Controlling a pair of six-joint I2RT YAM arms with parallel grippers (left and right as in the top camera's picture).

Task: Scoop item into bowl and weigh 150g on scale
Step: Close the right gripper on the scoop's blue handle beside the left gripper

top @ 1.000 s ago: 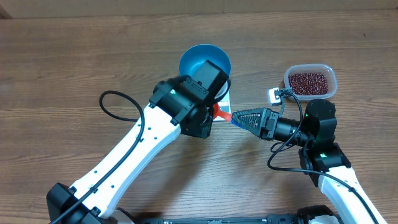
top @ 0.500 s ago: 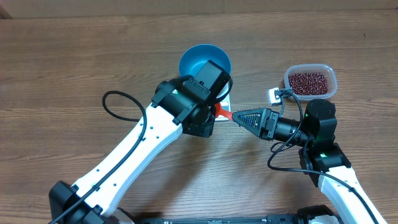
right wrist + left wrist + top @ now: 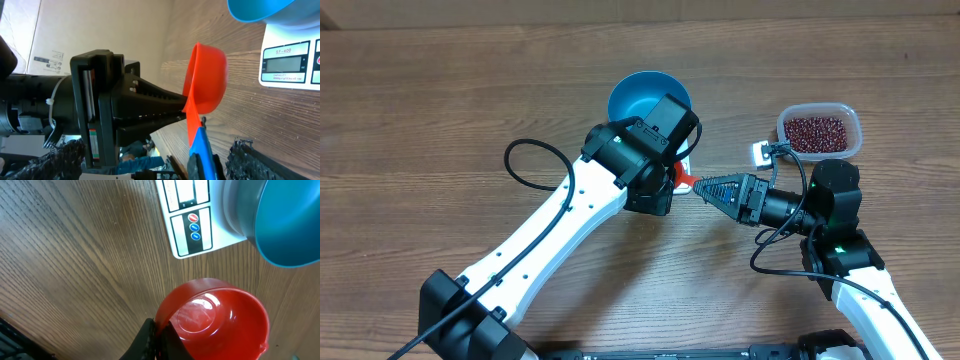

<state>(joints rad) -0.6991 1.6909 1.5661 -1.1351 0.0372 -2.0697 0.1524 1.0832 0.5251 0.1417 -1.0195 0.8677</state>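
Left gripper (image 3: 160, 339) has swung closer to the right gripper (image 3: 704, 188) since a second ago, bringing the orange-red plastic scoop with the blue handle (image 3: 204, 80) along; the right arm sits where it was. Your left jaws are pinched tight on the scoop's rim. Right jaws stand apart either side of the blue handle tip, gaps showing on both sides.

Just ahead of the left gripper lies the flat white rectangular scale (image 3: 192, 225). The round deep bright-blue bowl (image 3: 632, 98) sits on it, half hidden under the left wrist from overhead. The small dark red-brown beans (image 3: 817, 131) are in the clear plastic tub (image 3: 856, 128), back past the right gripper's wrist and well apart from both grippers.

You've got bare wooden table (image 3: 440, 110) running wide on the left gripper's outer side. A black cable loop (image 3: 517, 160) hangs off that arm.
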